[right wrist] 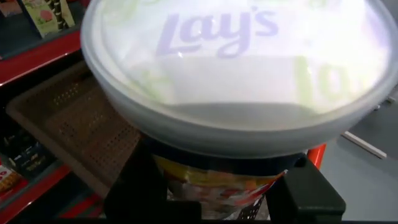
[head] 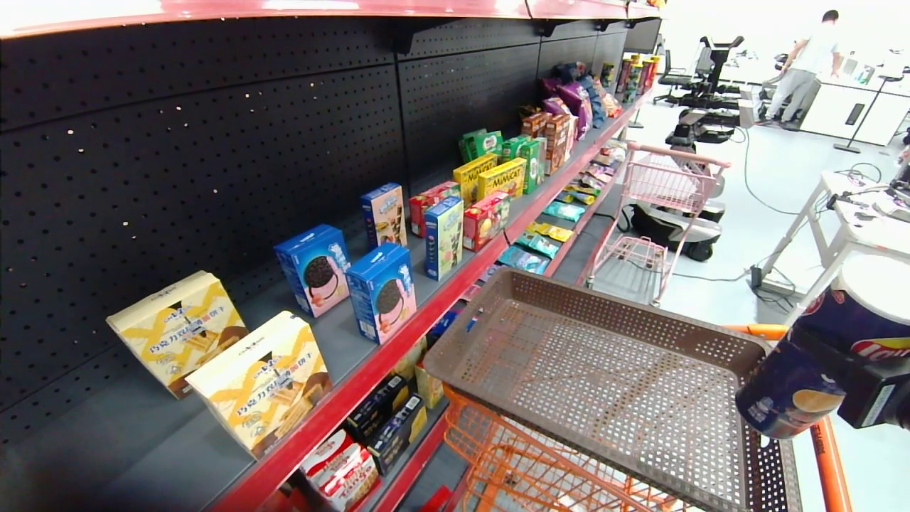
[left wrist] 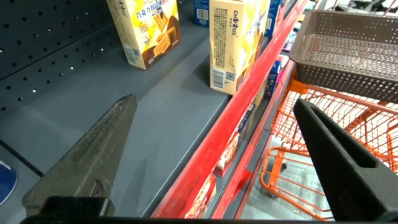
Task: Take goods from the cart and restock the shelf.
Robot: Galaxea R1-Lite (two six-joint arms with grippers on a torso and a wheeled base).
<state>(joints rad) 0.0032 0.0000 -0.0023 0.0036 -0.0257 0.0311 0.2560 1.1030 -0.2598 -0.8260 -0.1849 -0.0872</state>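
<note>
Noted right gripper (right wrist: 224, 202) clenched on a chip can (head: 817, 355), can tilted, just beside the near right corner of the brown perforated tray (head: 604, 370) atop the orange cart (head: 828, 455). Found left gripper (left wrist: 214, 106) released, jaws wide apart, above the grey shelf board (left wrist: 155, 124) near its red front edge. Logged yellow biscuit boxes (head: 263, 380) and blue cookie boxes (head: 384, 291) upright on that board, black pegboard (head: 213, 142) behind. Saw pink cart (head: 668, 185) farther down the aisle on pale floor (head: 718, 299); white table (head: 846, 235) at right.
</note>
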